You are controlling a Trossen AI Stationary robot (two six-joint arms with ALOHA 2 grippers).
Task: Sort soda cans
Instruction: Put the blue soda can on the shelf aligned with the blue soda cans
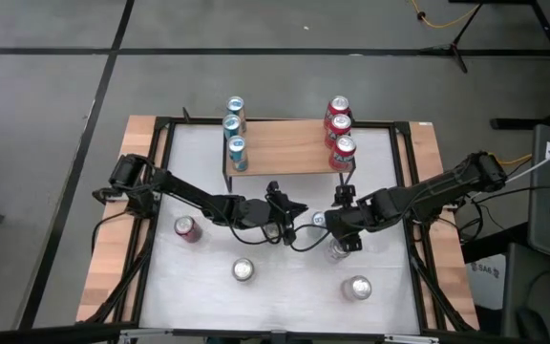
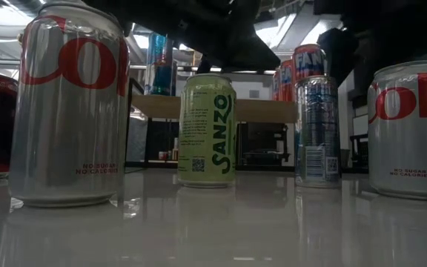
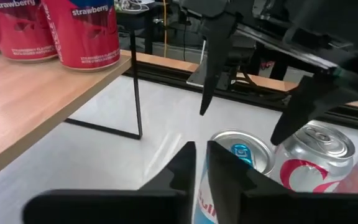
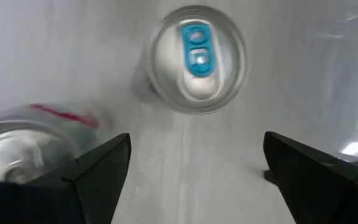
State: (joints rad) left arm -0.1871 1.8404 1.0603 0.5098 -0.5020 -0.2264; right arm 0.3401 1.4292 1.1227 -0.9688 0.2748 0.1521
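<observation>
A slim light-blue can with a blue tab stands mid-table; it also shows in the left wrist view and the low view. A silver can with red lettering stands right beside it. My right gripper is open and hangs above these two cans, pointing down and touching nothing. My left gripper is shut, at about can-top height right beside the blue-tab can. A pale green can stands mid-table. Three blue cans and three red cans stand on a wooden shelf. My left gripper's shut fingers come level from the table's left side, beside the blue-tab can's upper wall. I cannot tell whether they touch it.
Two silver cans stand near the table's front edge. A red can stands at the left. The shelf's thin black leg stands on the table just past my left gripper.
</observation>
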